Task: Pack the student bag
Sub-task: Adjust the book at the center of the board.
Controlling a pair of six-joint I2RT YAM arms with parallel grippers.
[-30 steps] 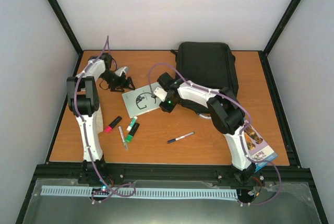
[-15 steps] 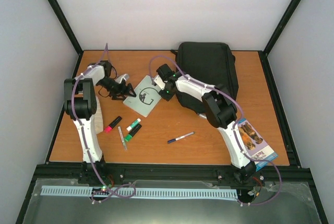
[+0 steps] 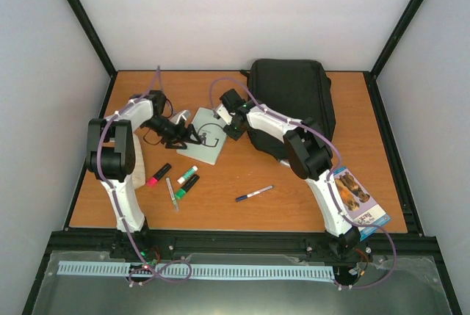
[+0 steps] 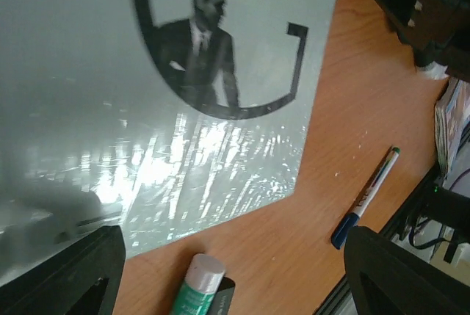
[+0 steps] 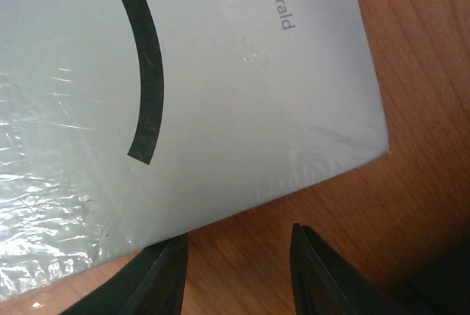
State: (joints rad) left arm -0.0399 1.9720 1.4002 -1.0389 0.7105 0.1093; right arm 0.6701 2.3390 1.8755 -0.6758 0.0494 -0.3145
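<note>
At the far side of the orange-brown wooden table (image 3: 220, 208), right of centre, lies the student bag (image 3: 290, 95), a large black soft fabric backpack, flat and well apart from both sets of fingers; whether its zip is open cannot be told from above. Just to its left a pale grey-green softcover book (image 3: 205, 139), with a black ring and a suited man on its glossy cover, lies on the wood between the two arms; it is probably the first thing meant for the bag.

The right gripper (image 5: 235, 249) hangs low by the book's corner nearest the bag, its fingers partly apart with only bare wood between them, gripping nothing; that stance would suit nudging the thin edge or getting under it, since a flat book is hard to pinch off a table. The left gripper (image 4: 231, 256) hovers over the opposite side, jaws spread wide and empty; it is likely placed to steady or catch the book.

Nearer the arm bases lie a pink marker (image 3: 158, 175), a green-and-white glue stick (image 3: 188, 175), a green-and-black marker (image 3: 185, 187), a slim silver pen (image 3: 172, 194) and a blue pen (image 3: 254, 194), none of them touched; a printed booklet (image 3: 360, 199) sits at the near right edge.
</note>
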